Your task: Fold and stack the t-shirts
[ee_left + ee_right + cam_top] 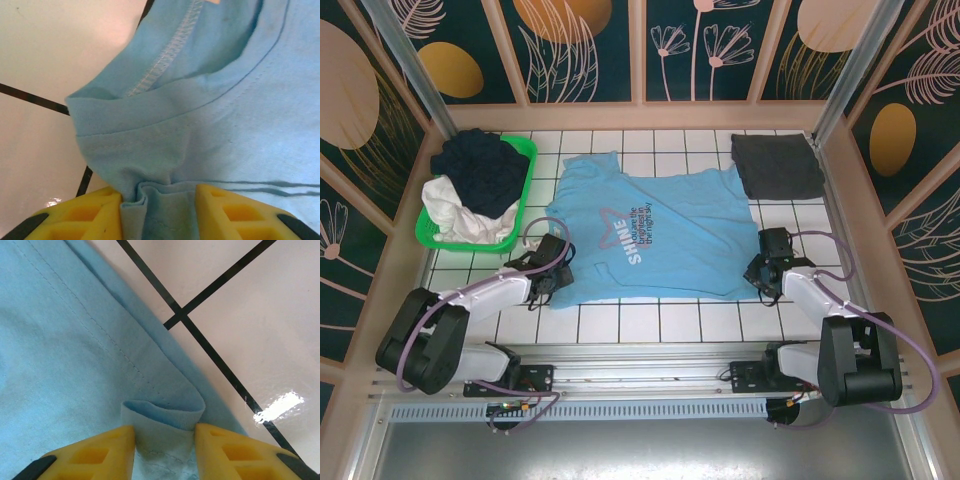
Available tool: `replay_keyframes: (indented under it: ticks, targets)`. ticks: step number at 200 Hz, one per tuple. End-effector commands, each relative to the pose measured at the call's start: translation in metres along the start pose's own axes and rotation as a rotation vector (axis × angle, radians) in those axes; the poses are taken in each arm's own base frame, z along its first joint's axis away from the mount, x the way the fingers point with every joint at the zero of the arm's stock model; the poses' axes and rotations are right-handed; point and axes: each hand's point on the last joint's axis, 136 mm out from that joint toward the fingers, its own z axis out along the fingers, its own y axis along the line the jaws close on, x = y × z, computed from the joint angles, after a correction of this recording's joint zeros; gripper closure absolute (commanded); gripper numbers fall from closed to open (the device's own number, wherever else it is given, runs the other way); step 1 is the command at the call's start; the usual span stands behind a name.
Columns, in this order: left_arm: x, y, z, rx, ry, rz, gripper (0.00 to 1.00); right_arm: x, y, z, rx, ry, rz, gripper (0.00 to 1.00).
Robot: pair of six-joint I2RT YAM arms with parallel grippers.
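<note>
The left gripper's (157, 212) yellow fingers (90, 217) are part open around a bunched fold of the light blue t-shirt (665, 235), just below its ribbed neckband. The right gripper (165, 447) is likewise part open at the same shirt, a curled bit of stitched hem lying between its pads. The shirt lies spread flat across the middle of the white tiled table (650, 322), print side up. The left gripper is at the shirt's near left corner and the right gripper at its near right corner. A dark grey t-shirt (777, 166) sits folded at the table's far right corner, apart from the blue one. A green basket (470, 243) of dark and white cloth stands at the far left corner.
</note>
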Motion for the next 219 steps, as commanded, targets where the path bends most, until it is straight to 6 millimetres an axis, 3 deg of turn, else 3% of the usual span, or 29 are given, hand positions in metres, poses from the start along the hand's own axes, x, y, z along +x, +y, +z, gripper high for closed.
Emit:
replay_keyframes:
  ticks: [1, 81, 96, 108, 125, 156, 183, 200, 219]
  targets:
    - [-0.002, -0.007, -0.005, 0.029, 0.005, 0.004, 0.63, -0.006, 0.003, 0.000, -0.006, -0.011, -0.015, 0.64]
    - [-0.006, -0.009, -0.015, 0.045, -0.003, 0.004, 0.76, -0.009, 0.000, -0.002, 0.000, -0.018, -0.017, 0.64]
    - [-0.005, -0.009, -0.016, 0.043, 0.000, 0.005, 0.75, -0.009, 0.000, -0.001, 0.001, -0.015, -0.021, 0.64]
    - [-0.004, -0.007, -0.018, 0.038, 0.002, 0.005, 0.68, -0.010, 0.000, -0.001, 0.001, -0.017, -0.022, 0.64]
    - [-0.003, -0.005, -0.019, 0.040, -0.002, 0.003, 0.65, -0.011, 0.001, -0.002, 0.000, -0.018, -0.026, 0.64]
    - [-0.003, -0.006, -0.017, 0.036, 0.000, 0.022, 0.72, -0.011, 0.003, -0.001, -0.009, -0.014, -0.025, 0.64]
    - [-0.007, -0.006, -0.018, 0.017, 0.001, 0.043, 0.72, -0.009, 0.002, 0.000, -0.009, -0.009, -0.027, 0.65]
    - [-0.006, -0.006, -0.018, 0.018, 0.009, 0.047, 0.69, -0.008, 0.001, 0.000, -0.009, -0.010, -0.026, 0.65]
    - [-0.004, -0.003, -0.019, 0.007, 0.014, 0.042, 0.55, -0.008, 0.001, 0.001, -0.008, -0.010, -0.027, 0.65]
